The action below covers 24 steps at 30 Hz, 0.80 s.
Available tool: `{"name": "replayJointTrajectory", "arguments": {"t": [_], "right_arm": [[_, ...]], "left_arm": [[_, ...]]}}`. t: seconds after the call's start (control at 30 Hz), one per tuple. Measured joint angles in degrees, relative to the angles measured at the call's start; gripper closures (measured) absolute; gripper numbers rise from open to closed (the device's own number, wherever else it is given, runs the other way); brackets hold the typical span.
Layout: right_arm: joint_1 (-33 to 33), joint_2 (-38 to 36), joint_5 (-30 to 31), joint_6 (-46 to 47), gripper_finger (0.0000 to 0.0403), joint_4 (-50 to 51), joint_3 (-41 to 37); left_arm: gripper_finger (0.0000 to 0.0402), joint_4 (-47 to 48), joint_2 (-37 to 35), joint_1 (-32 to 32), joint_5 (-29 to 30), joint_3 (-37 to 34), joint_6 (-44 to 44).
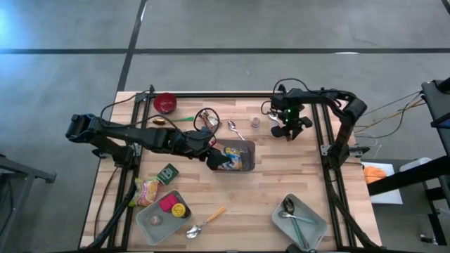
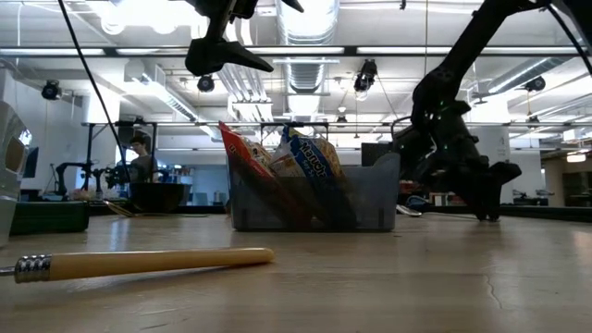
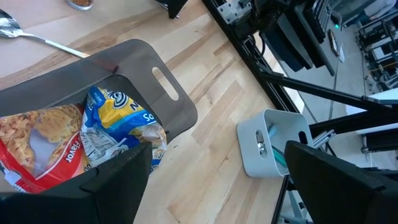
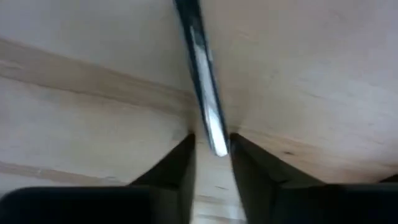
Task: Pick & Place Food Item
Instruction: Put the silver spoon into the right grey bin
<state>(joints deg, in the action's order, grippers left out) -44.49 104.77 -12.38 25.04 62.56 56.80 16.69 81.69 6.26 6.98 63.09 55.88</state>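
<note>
Two snack packets are held upright in the dark bin at table centre. The left gripper, fingers spread wide, is positioned over the bin's left edge. Right of the bin, the right gripper is closing on a metal utensil handle. Utensils lie in the grey tray nearer than the bin.

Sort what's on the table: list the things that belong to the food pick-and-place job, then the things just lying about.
Job in hand:
- dark bin
- snack packets in it
- noodle packet on the table
- left gripper, open over the bin

Lying about:
- red bowl
- wooden-handled spoon
- grey tray with cutlery
- metal utensil between the right gripper's jaws
</note>
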Motion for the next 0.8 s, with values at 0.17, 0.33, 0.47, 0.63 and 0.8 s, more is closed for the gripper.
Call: {"name": "replayJointTrajectory", "arguments": {"t": [0.17, 0.33, 0.47, 0.63, 0.8], "right_arm": [[-0.1, 0.8, 0.1, -1.7, 0.0376, 0.6, 0.2], [0.0, 0.6, -0.6, -2.3, 0.0385, 0.9, 0.0], [0.0, -0.3, 0.2, -2.7, 0.0385, 0.1, 0.0], [0.0, -1.7, 0.8, -2.7, 0.0386, -0.1, 0.0], [0.0, -3.0, 1.1, -3.0, 0.0386, 1.6, -0.1]], "left_arm": [[0.0031, 0.0, 0.0, 0.0, -0.2, 0.0, 0.0], [0.0031, 0.0, 0.0, 0.0, -0.4, 0.0, -0.2], [0.0031, -0.1, 0.0, 0.0, -0.4, 0.0, -0.2], [0.0031, -0.1, 0.0, 0.0, -0.4, 0.0, -0.2], [0.0031, -0.1, 0.0, 0.0, -0.6, 0.0, -0.2]]}}
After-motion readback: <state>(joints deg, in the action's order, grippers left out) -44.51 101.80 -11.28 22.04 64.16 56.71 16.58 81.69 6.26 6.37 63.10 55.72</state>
